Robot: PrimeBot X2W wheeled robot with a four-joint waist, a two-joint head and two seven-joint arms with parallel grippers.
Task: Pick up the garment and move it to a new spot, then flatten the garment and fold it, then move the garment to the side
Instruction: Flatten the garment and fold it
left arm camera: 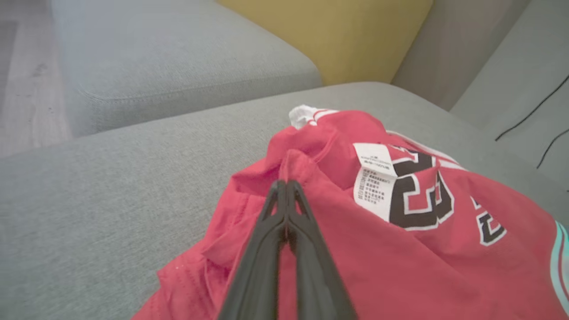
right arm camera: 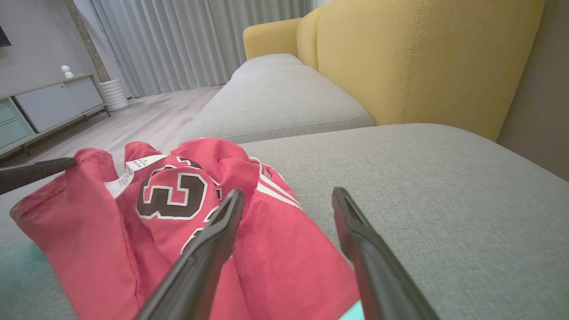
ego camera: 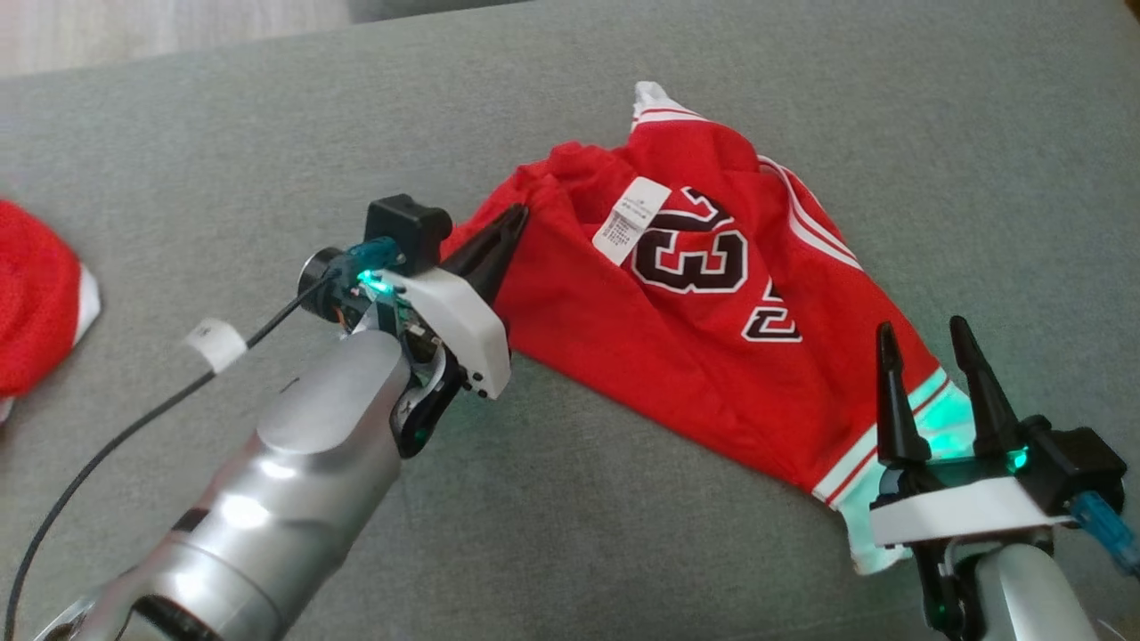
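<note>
Straight ahead of the left gripper (ego camera: 517, 215), whose fingers are pinched on a fold, the red garment (ego camera: 614, 338) bunches into a ridge that blocks the forward path. On its left the grey cushion (ego camera: 223, 151) lies open. A black cable (ego camera: 107, 445) runs beside its forearm, and a second red cloth (ego camera: 31, 294) lies well off to its left. The right gripper (ego camera: 921, 326), fingers spread, has the garment under its left finger. Open cushion lies to its right and ahead, ending at a yellow backrest (right arm camera: 400, 58).
</note>
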